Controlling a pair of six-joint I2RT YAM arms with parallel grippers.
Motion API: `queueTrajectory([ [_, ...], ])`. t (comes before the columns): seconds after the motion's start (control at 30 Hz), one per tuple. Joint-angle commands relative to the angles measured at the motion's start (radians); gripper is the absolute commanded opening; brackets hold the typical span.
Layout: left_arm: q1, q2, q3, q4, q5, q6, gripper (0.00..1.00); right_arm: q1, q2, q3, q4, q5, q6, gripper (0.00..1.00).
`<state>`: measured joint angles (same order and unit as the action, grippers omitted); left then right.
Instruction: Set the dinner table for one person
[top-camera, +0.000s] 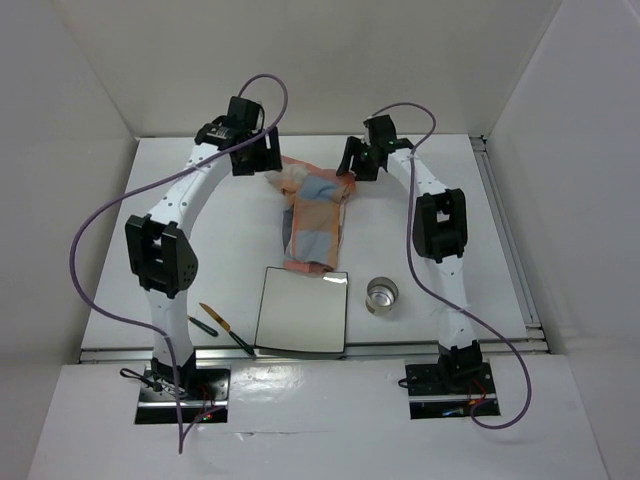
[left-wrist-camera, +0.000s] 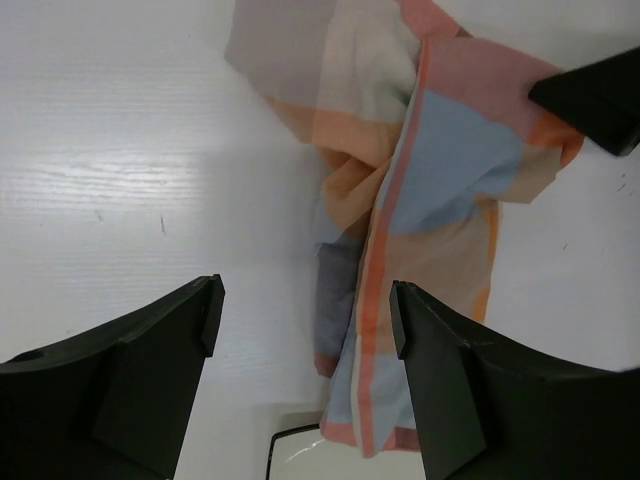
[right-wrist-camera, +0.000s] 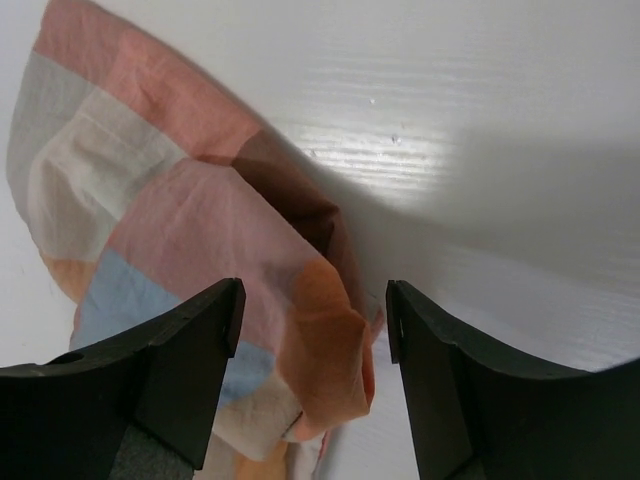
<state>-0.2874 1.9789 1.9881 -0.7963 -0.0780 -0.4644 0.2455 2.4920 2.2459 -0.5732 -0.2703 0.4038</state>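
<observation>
Nothing here can be read: no lettering, label, brand mark or number shows legibly in any of the three views. The bench (top-camera: 385, 240) is plain white where it is bare. The dark plates (top-camera: 150, 398) under the arms, at the bottom of the overhead view, are too small for me to tell whether they carry any marking.

My left gripper (top-camera: 264, 160) and right gripper (top-camera: 352, 168) hang over the far corners of a rumpled checked cloth (top-camera: 312, 220) on the table (top-camera: 200, 215). Square plate (top-camera: 302, 311) at its near end, tin (top-camera: 381, 295) beside it.
</observation>
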Motion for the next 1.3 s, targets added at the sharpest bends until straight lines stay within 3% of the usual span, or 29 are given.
queueTrajectory([
  [0.0, 0.011, 0.096, 0.104, -0.026, 0.038, -0.02, 0.85, 0.018, -0.082, -0.061, 0.036, -0.004, 0.012, 0.69],
  [0.1, 0.011, 0.204, 0.25, -0.07, 0.058, -0.02, 0.84, 0.018, -0.113, -0.104, 0.056, -0.004, 0.012, 0.43],
  [0.17, 0.02, 0.325, 0.383, -0.101, 0.058, -0.02, 0.84, 0.018, -0.122, -0.104, 0.065, -0.004, 0.012, 0.14],
  [0.27, 0.033, 0.397, 0.425, -0.087, 0.101, -0.065, 0.83, 0.027, -0.133, -0.095, 0.053, -0.004, -0.011, 0.01],
  [0.4, 0.054, 0.446, 0.388, -0.003, 0.158, -0.088, 0.79, 0.037, -0.171, -0.095, 0.062, 0.005, -0.055, 0.0],
  [0.7, 0.082, 0.572, 0.468, 0.088, 0.273, -0.125, 0.76, 0.046, -0.251, -0.117, 0.084, -0.043, -0.108, 0.0],
  [0.77, 0.082, 0.586, 0.453, 0.127, 0.331, -0.138, 0.69, 0.046, -0.251, -0.08, 0.07, -0.062, -0.108, 0.0],
  [0.83, 0.103, 0.597, 0.443, 0.157, 0.4, -0.166, 0.52, 0.046, -0.242, -0.048, 0.058, -0.076, -0.129, 0.0],
  [0.87, 0.103, 0.597, 0.431, 0.187, 0.421, -0.175, 0.33, 0.046, -0.242, -0.048, 0.058, -0.076, -0.129, 0.0],
  [0.93, 0.129, 0.597, 0.431, 0.215, 0.466, -0.2, 0.14, 0.037, -0.242, -0.039, 0.058, -0.087, -0.154, 0.0],
  [0.97, 0.129, 0.597, 0.431, 0.227, 0.477, -0.209, 0.0, 0.037, -0.242, -0.029, 0.068, -0.098, -0.163, 0.0],
  [1.27, 0.235, 0.414, 0.402, 0.367, 0.52, -0.287, 0.0, -0.063, -0.26, 0.116, 0.217, -0.207, -0.223, 0.0],
])
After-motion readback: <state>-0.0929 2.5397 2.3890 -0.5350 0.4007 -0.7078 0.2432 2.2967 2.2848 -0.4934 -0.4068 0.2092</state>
